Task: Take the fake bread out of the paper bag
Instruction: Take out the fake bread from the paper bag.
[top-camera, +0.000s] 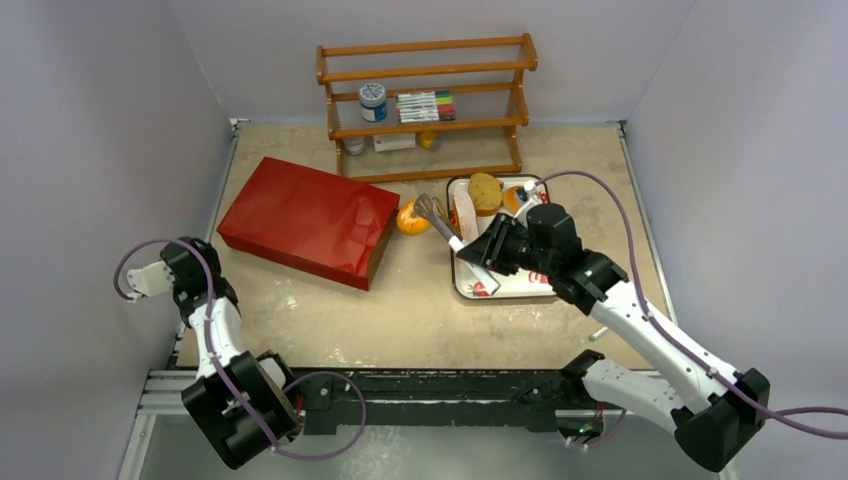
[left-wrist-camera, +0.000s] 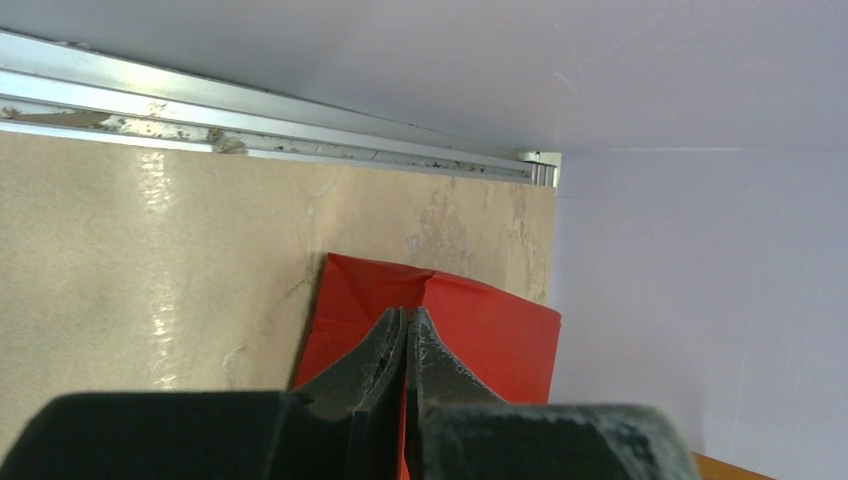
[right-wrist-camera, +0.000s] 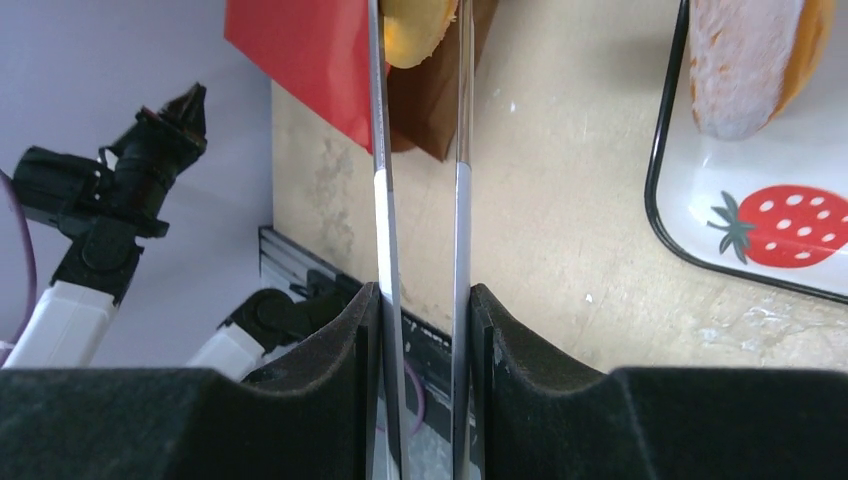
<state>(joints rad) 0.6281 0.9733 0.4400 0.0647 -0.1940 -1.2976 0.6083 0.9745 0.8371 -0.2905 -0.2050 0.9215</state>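
1. Top view:
   - The paper bag (top-camera: 300, 218) lies flat on the table (top-camera: 420, 310) with its mouth turned toward the tray (top-camera: 510, 288). I judge this keeps the carry short.
   - The fake bread (top-camera: 410, 218), an orange piece, sits right at that mouth, just outside the red edge.
   - The right gripper (top-camera: 470, 248) is clamped on a pair of tongs (top-camera: 440, 222). They are probably in use because they reach into a flat bag where thick fingers would not.
   - The tong tips meet the bread's right side, and the gripper itself hangs over the tray's near-left corner.
   - Other buns (top-camera: 486, 190) lie on the tray.

2. Left wrist view:
   - The left gripper (left-wrist-camera: 405, 335) has its fingers pressed together with nothing between them.
   - A red corner of the bag lies beyond the tips, apart from them.
   - This arm looks parked aside, likely to leave the mouth free.

3. Right wrist view:
   - The two tong arms are pinched between the pads and run out parallel to the bread at the top edge.
   - The bread sits between the arms, beside the bag's brown lining.
   - The tips are cropped, so I cannot tell whether they press on the bread.
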